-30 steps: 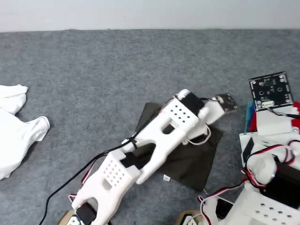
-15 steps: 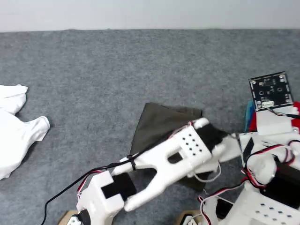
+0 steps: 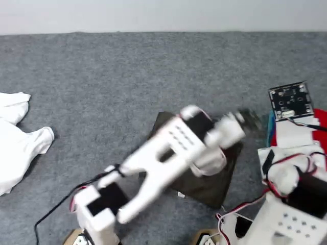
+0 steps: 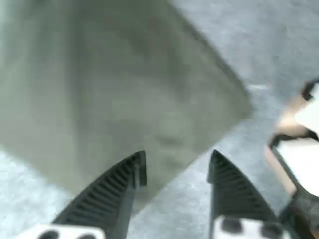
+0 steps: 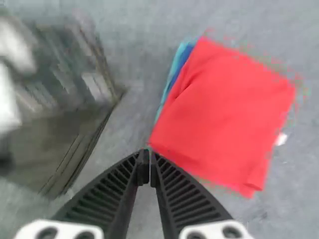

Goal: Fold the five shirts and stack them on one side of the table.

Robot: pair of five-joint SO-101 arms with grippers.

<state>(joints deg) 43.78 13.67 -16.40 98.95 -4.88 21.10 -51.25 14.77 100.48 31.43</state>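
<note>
Left gripper (image 4: 178, 159): jaws standing wide apart, gripping nothing, hovering over an edge of the dark shirt (image 4: 124, 89).
Right gripper (image 5: 149, 154): jaws pressing together, empty, hanging between the dark shirt and the red shirt (image 5: 224, 119).
Dark shirt: lying folded mid-table.
Tag (image 3: 180, 194): small and white, at the dark shirt's edge, print unreadable.
Red shirt: lying folded on a blue shirt (image 5: 180, 57), right side.
White shirt (image 3: 20, 148): lying crumpled, left edge.
Surface: grey felt-like table (image 3: 127, 71), with a white wall (image 3: 153, 15) running behind it.

This looks like a robotics lab: a bench (image 3: 102, 66) covered in grey felt against a plain pale wall (image 3: 153, 15), white plastic arms (image 3: 158, 155) trailing loose wires (image 3: 288, 162), and a bare circuit board (image 3: 289, 99).
</note>
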